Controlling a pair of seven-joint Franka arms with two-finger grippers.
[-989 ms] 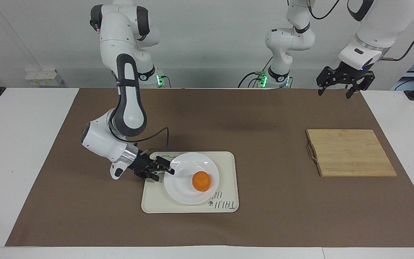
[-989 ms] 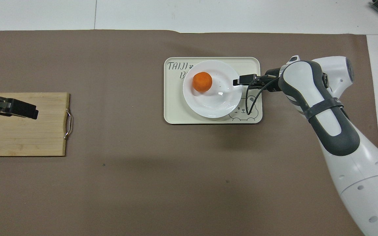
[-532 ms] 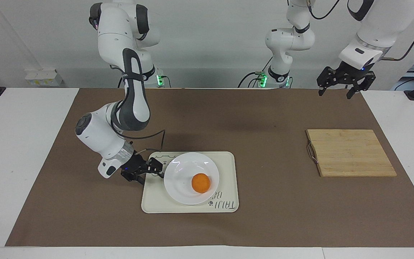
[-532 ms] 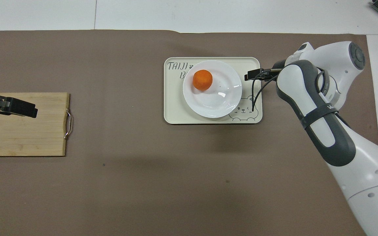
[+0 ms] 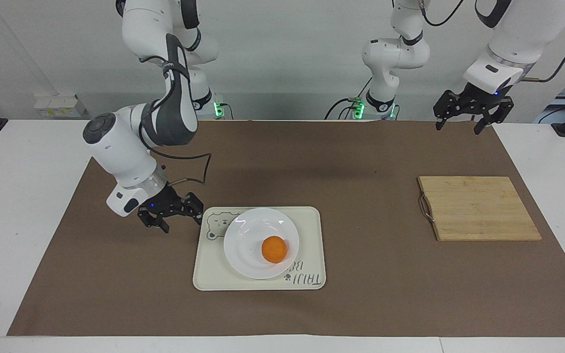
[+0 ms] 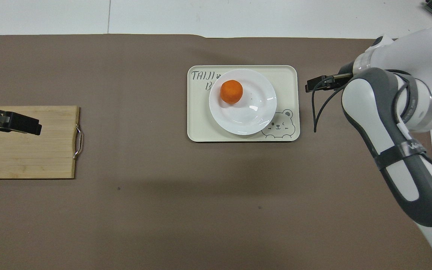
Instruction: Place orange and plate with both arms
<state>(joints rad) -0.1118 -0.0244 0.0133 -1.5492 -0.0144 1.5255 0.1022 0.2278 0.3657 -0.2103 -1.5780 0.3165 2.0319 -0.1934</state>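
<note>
The orange [image 5: 274, 249] [image 6: 231, 92] rests on the white plate [image 5: 248, 235] [image 6: 249, 116], off centre. The plate sits on a cream tray [image 5: 309, 223] [image 6: 199, 127] with a bear drawing, in the middle of the brown mat. My right gripper [image 5: 182, 224] [image 6: 308, 88] is open and empty. It hangs well above the mat beside the tray's edge toward the right arm's end, apart from tray and plate. My left gripper [image 5: 457, 128] [image 6: 38, 129] is open and empty, raised in the air at the left arm's end, waiting.
A bamboo cutting board [image 5: 478, 208] [image 6: 24, 150] with a metal handle lies on the mat toward the left arm's end. The brown mat [image 5: 361, 162] covers most of the white table. A dark cable loops off the right arm's wrist.
My right gripper has drawn back from the plate's rim, off the tray, and lifted a little. Plate and orange have stayed put. The left arm has hardly moved.
</note>
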